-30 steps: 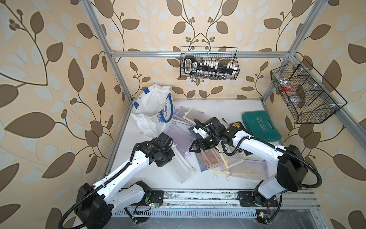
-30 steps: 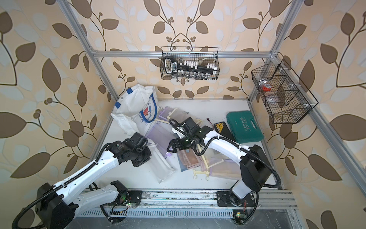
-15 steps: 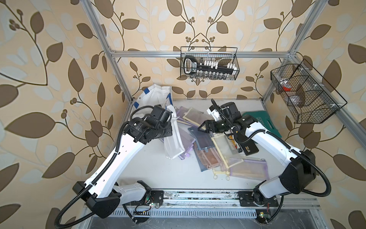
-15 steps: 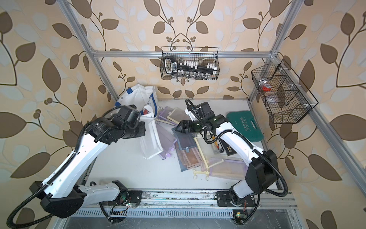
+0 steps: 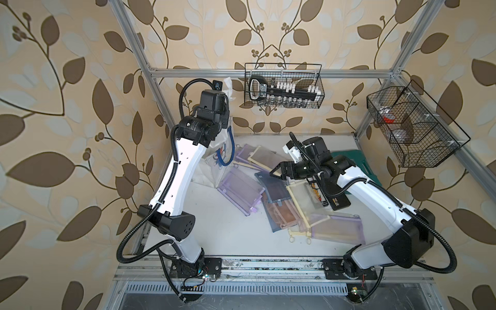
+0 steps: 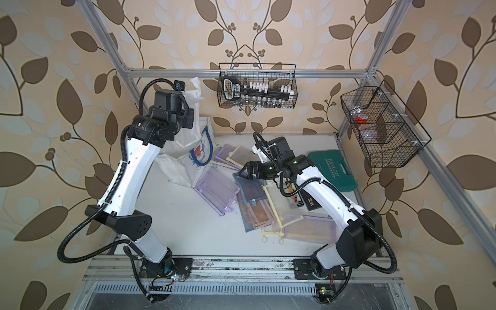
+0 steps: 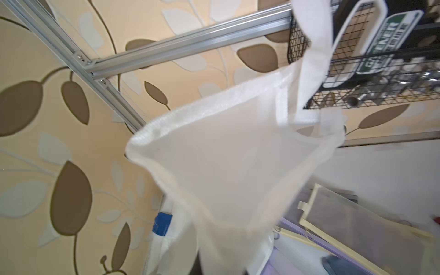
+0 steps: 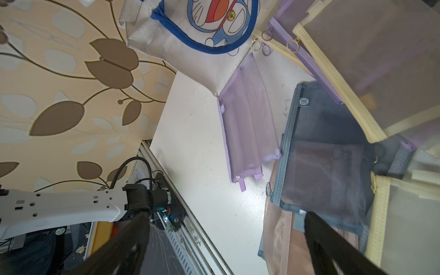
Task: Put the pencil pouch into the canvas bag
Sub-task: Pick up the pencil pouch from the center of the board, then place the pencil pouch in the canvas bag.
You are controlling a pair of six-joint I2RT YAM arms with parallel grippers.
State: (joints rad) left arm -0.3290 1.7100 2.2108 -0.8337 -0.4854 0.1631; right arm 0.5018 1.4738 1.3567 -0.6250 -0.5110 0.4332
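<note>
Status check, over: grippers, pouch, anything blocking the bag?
Left gripper shut on white mesh pouch, raised high near canvas bag. Right gripper open, hovering over grey-blue pouch. Bag slumped in back corner, mouth not visible.

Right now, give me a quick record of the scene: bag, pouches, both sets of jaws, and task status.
Canvas bag: on the table, partly hidden by the left arm
Left jaws: shut on a white mesh pouch, held aloft
Right jaws: open, empty, over the blue-grey pouch
Loose pouches: purple pouch, cream-edged pouch, overlapping mid-table
Task status: pouch not yet in the bag
</note>
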